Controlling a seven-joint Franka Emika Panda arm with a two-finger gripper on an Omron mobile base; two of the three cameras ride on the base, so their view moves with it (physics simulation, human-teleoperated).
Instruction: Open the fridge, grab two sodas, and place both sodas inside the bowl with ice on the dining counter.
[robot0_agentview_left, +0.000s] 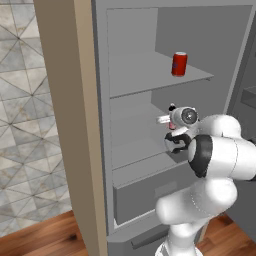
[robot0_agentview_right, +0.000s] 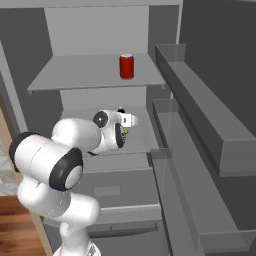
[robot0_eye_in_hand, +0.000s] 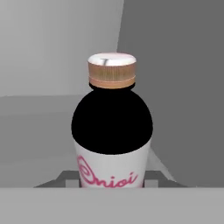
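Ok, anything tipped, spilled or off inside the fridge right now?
Nothing stands out. The red can stands upright on the upper shelf, and the bottle is held, capped, between the shut gripper's fingers above the lower shelf. No spill shows.

Base views flanking fridge interior

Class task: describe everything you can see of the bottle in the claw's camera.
The bottle is held above a grey fridge shelf. Its rounded shoulder is black, the body below white with pink script, and the ribbed copper-brown cap has a shiny silver top. The claw is shut on its lower body, a finger at each side.
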